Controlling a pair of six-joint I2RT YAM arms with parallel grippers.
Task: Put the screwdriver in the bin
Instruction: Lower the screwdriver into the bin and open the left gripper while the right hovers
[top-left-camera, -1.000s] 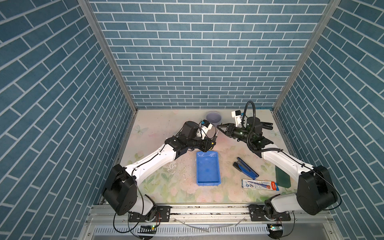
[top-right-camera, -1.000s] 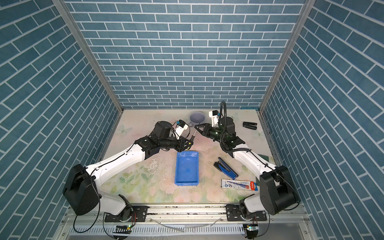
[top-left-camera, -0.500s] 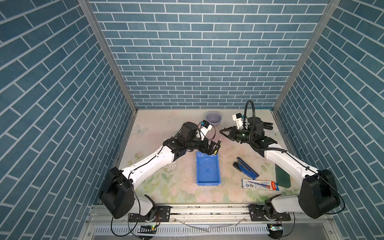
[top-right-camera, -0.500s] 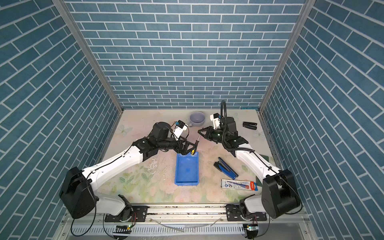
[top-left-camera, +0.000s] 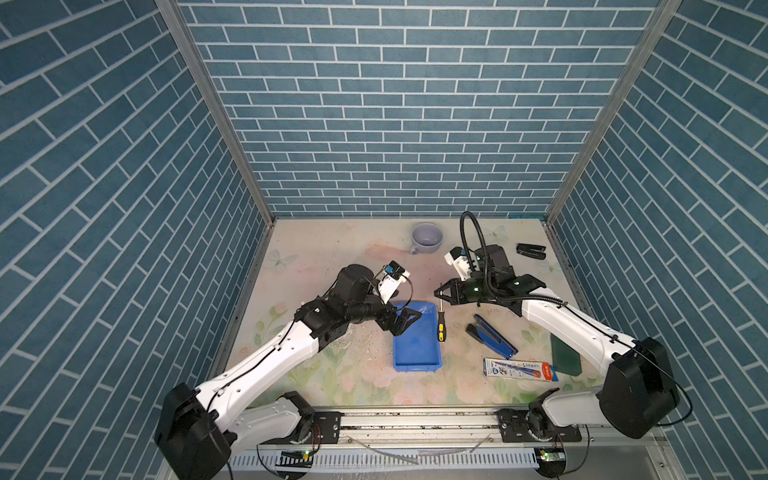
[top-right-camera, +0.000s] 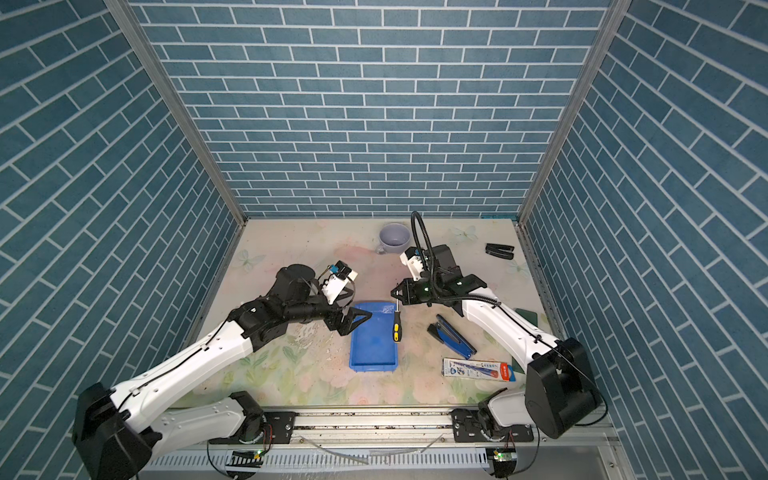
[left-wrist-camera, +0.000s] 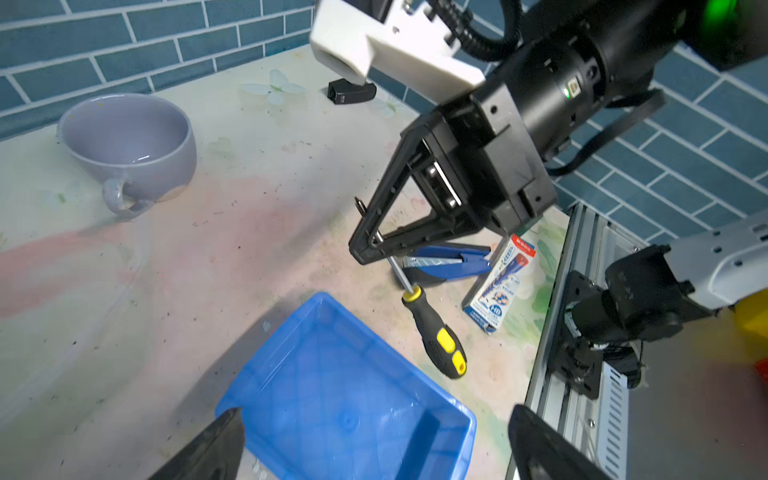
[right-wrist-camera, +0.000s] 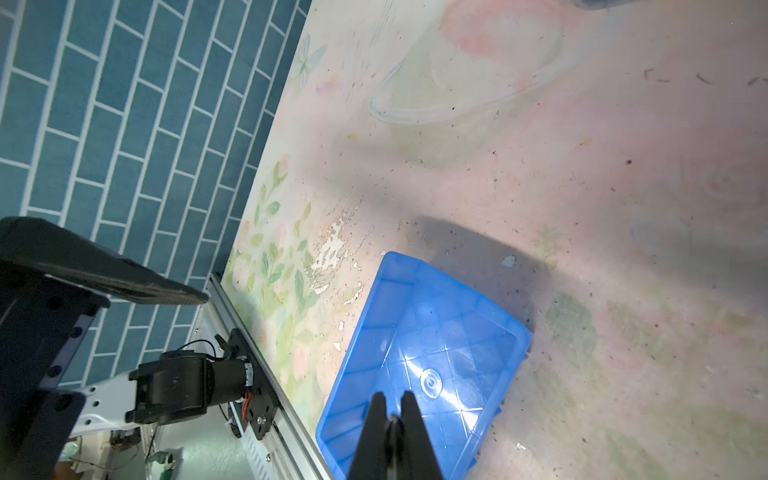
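- Blue bin (top-left-camera: 415, 357) lay mid-table in both top views. The screwdriver (top-left-camera: 440, 328) hung handle-down over its right wall, its shaft pinched by the right gripper (top-left-camera: 438, 293). A second earlier the left gripper (top-left-camera: 409, 322) had been clamped on the handle; now its jaws stood wide and empty.
- Left wrist view: the right gripper (left-wrist-camera: 365, 245) held the shaft, the handle near the bin's rim (left-wrist-camera: 465, 411); inside or outside, I could not tell.
- Right wrist view: closed jaws hovered above the bin floor (right-wrist-camera: 415, 332). The handover looked complete; lowering and release seemingly remained.
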